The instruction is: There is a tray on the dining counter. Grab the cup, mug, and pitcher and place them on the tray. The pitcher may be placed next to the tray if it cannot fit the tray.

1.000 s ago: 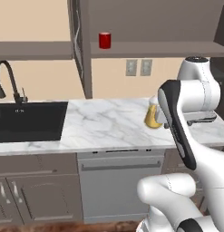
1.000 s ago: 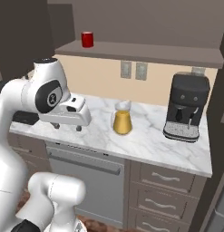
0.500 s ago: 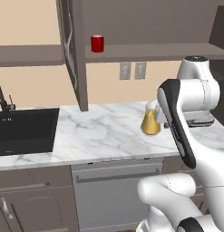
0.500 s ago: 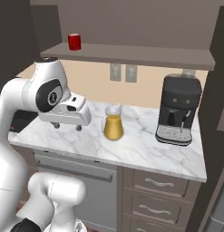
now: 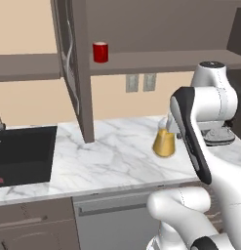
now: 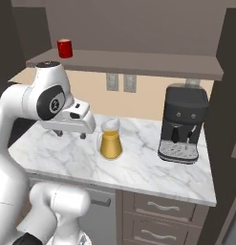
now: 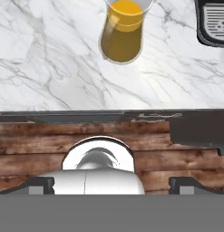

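Right base view: amber-filled pitcher point(image 6: 111, 141)

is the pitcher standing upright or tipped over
Upright. The pitcher stands on its wide amber base on the marble worktop, narrow clear top upward, beside the coffee machine.

Pitcher point(image 6: 111, 140) on worktop point(image 6: 138, 167); mug point(image 6: 65, 48) on shelf point(image 6: 138, 63).
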